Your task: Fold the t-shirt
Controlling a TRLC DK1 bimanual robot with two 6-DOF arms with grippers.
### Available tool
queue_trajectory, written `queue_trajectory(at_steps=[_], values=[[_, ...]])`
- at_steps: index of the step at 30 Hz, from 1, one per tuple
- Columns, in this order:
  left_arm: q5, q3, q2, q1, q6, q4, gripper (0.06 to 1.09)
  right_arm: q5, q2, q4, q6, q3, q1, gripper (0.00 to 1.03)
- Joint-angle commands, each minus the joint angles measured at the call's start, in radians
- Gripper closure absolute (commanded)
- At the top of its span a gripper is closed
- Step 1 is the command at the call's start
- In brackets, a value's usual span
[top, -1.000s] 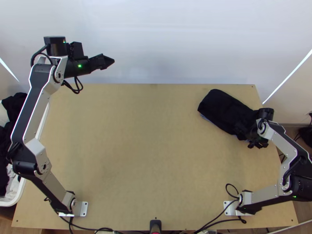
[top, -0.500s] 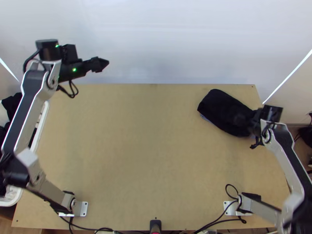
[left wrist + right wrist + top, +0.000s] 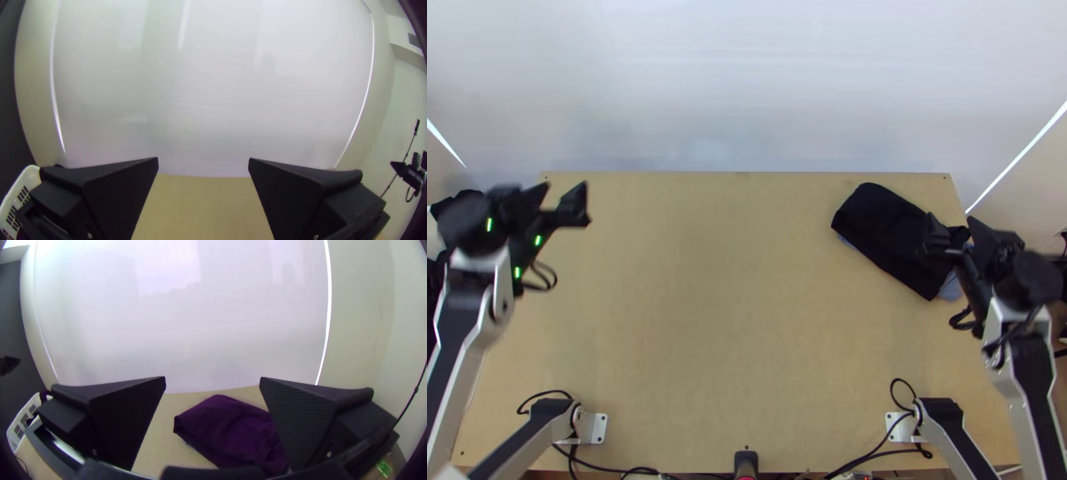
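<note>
In the top view my left gripper [image 3: 561, 200] stands over the table's far left corner, and my right gripper [image 3: 951, 226] is over the right end of the folded dark t-shirt [image 3: 887, 232]. The shirt lies as a compact black bundle at the far right, with a bluish piece showing at its lower right end. In the left wrist view the left gripper [image 3: 203, 164] is open with nothing between its fingers. The right wrist view has the right gripper [image 3: 212, 382] open too, raised above the shirt [image 3: 231, 431], which looks purple there.
The wooden table [image 3: 707, 320] stretches between both arms. A white slotted basket [image 3: 15, 200] with dark cloth stands off the left edge. Cables lie near the arm bases, and a pale wall or screen rises behind the table.
The left arm has drawn back toward its own side and nearer its base, while the right arm has risen. Both grippers now stand open, their fingers spread. The shirt's right end has come into view as the right gripper lifted off.
</note>
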State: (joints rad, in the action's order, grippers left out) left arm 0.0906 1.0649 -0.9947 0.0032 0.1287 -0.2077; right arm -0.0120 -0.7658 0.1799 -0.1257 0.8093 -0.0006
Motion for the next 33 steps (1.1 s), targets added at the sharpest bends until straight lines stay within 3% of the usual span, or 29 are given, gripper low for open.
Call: queue_trajectory(at_steps=[1,4,6,17,21,23,28,30,33], values=[[-0.121,-0.484,0.352,0.104,-0.055,0.384,0.10,0.010,0.188,-0.336,-0.006,-0.269,0.016,0.04],[-0.146,-0.666,0.504,0.118,-0.054,0.579,0.10,0.010,0.258,-0.493,-0.003,-0.386,0.040,0.04],[-0.146,-0.697,0.544,0.123,-0.035,0.574,0.10,0.009,0.292,-0.553,0.020,-0.450,0.067,0.04],[-0.147,-0.939,0.774,0.115,-0.035,0.625,0.10,0.010,0.468,-0.597,-0.003,-0.705,0.128,0.04],[-0.146,-1.066,1.002,0.098,-0.040,0.616,0.10,0.010,0.651,-0.536,0.009,-0.794,0.188,0.04],[-0.147,-1.062,0.996,0.104,-0.031,0.590,0.10,0.010,0.770,-0.372,0.024,-0.803,0.221,0.04],[-0.146,-1.068,0.996,0.104,0.015,0.450,0.10,0.017,0.772,-0.244,0.015,-0.806,0.249,0.04],[-0.147,-1.068,0.996,0.103,0.049,0.373,0.10,0.017,0.770,-0.172,-0.023,-0.802,0.263,0.04],[-0.147,-1.068,0.996,0.103,0.071,0.304,0.10,0.017,0.769,-0.172,-0.069,-0.802,0.278,0.04]])
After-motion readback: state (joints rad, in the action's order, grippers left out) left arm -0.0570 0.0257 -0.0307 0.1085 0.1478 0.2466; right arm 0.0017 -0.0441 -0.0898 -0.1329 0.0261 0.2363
